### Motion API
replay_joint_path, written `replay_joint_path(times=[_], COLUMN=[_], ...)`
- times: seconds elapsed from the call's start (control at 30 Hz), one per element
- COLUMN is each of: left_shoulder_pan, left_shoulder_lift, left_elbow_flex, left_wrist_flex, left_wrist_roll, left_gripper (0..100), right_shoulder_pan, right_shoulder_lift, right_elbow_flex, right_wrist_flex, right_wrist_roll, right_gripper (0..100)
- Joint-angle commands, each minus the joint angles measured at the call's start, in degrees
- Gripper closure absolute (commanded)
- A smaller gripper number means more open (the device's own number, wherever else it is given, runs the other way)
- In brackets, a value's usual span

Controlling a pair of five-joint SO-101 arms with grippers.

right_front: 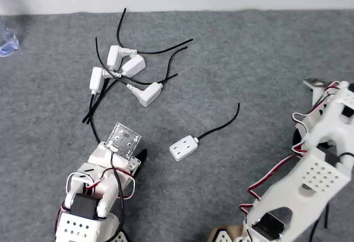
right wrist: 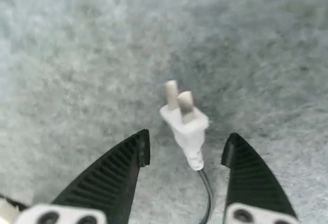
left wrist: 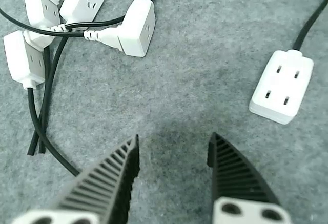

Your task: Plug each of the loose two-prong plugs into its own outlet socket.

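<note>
A white two-prong plug (right wrist: 185,119) on a thin black cord lies on the grey carpet, prongs pointing away from the wrist. My right gripper (right wrist: 188,136) is open, a finger on either side of the plug without touching it. A white outlet block (left wrist: 282,86) with two pairs of slots lies ahead of my left gripper (left wrist: 174,142), off to one side; that gripper is open with only carpet between its fingers. In the high view the outlet block (right_front: 183,147) lies mid-table, just right of the left gripper (right_front: 137,158).
A tangle of several white socket and plug pieces (right_front: 124,70) with black cords lies at the back left, also seen close up (left wrist: 138,28). The right arm (right_front: 323,142) stands at the right edge. A clear object (right_front: 6,41) sits at the far left edge.
</note>
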Motion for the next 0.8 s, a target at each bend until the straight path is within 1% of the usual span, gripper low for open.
replay_joint_path(times=[0.0,0.1,0.2,0.33,0.43,0.67,0.77], left_shoulder_pan=[0.35,0.35,0.35,0.35,0.35,0.35,0.44], left_shoulder_lift=[-0.7,-0.7,-0.7,-0.7,-0.7,-0.7,-0.7], left_elbow_flex=[-0.13,-0.13,-0.13,-0.13,-0.04,-0.04,-0.04], left_wrist_flex=[0.09,0.09,0.09,0.09,0.09,0.09,0.09], left_wrist_roll=[-0.79,-0.79,-0.79,-0.79,-0.88,-0.88,-0.88], left_gripper=[79,79,79,79,79,79,79], right_shoulder_pan=[1.01,3.21,4.79,5.32,5.32,3.38,1.27], right_shoulder_lift=[-2.77,-4.0,-3.03,0.04,0.4,-7.25,-9.89], right_elbow_flex=[-2.81,-2.64,-2.11,-0.97,-0.97,-0.97,-1.14], right_wrist_flex=[1.71,0.4,-2.15,-2.95,-2.86,-0.04,3.74], right_wrist_roll=[2.64,3.87,5.27,8.09,8.62,8.35,7.03], right_gripper=[75.7,77.6,86.5,92.0,98.4,98.9,98.9])
